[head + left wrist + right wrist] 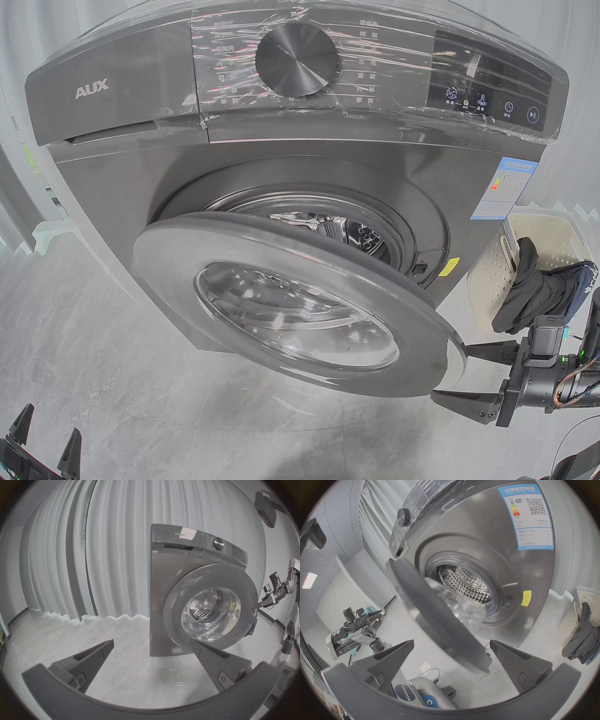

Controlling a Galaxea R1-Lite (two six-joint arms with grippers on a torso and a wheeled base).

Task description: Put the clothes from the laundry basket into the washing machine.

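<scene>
Now door (300, 300) ajar — right gripper (450, 373), jaws apart, at its rim, could bump it shut. Clothes (534, 287) draped over laundry basket (556, 234) rim beside washing machine (125, 169) — may snag. Left gripper (52, 420) low, jaws spread.

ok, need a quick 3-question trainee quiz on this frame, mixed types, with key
1. True or false: the door is shut.
2. Where are the dark clothes?
A. in the drum
B. draped over the basket rim
C. on the floor
3. Fill in: the right tool, by the door's edge, is ___ (open/shut).

Key: 1 false; 2 B; 3 open.
</scene>
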